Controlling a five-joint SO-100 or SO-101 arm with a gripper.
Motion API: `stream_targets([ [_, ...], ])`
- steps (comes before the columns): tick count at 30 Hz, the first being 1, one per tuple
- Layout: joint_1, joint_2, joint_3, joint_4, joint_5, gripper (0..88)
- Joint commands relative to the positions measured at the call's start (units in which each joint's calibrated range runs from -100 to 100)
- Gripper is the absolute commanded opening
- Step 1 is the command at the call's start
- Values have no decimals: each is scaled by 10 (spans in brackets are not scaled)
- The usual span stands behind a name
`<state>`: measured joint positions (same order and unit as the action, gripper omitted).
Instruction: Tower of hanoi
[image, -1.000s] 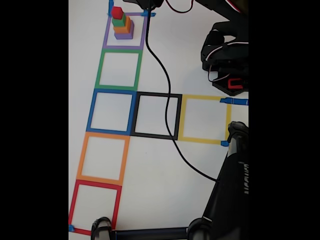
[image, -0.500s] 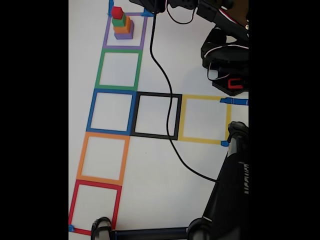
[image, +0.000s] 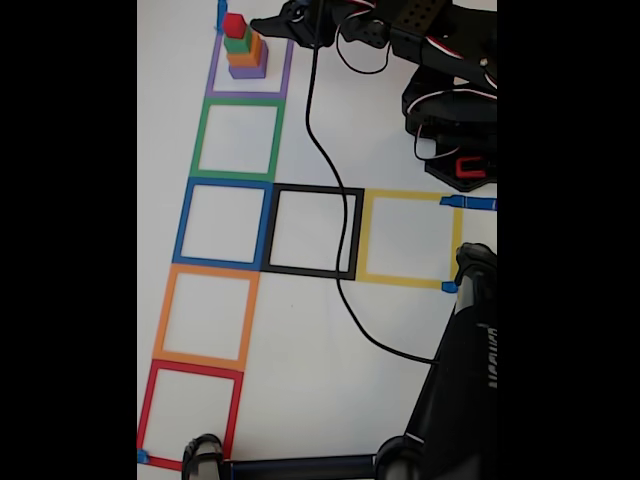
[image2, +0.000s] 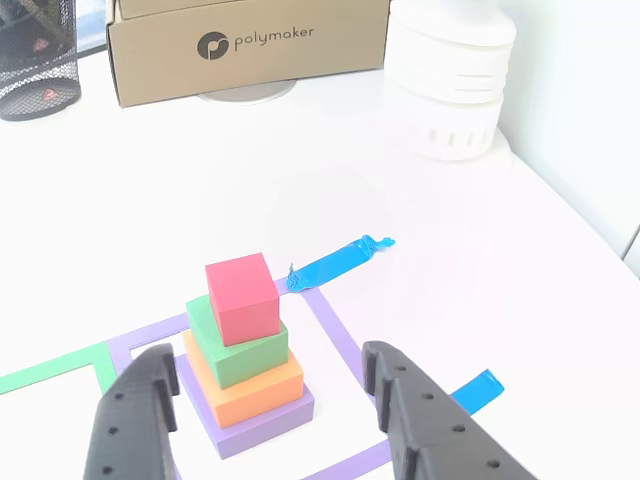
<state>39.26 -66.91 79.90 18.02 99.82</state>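
Red-topped block tower (image2: 243, 352) stands upright before the open-jawed gripper (image2: 270, 405)

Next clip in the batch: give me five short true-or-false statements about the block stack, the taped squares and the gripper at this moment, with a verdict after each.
1. The red cube tops the stack. True.
2. The purple block sits directly on the green block. False: purple is at the bottom, with the orange block between them.
3. The stack stands inside the purple taped square. True.
4. The gripper is shut on the red cube. False: its fingers are spread either side of the stack, touching nothing.
5. The black cable runs across the orange taped square. False: it crosses the black taped square.
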Motion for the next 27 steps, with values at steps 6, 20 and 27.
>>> stream_targets([
  [6, -12, -33, 10, -49, 2, 320],
  [20, -43, 76, 15, -202, 2, 333],
  [27, -18, 181, 8, -297, 2, 326],
])
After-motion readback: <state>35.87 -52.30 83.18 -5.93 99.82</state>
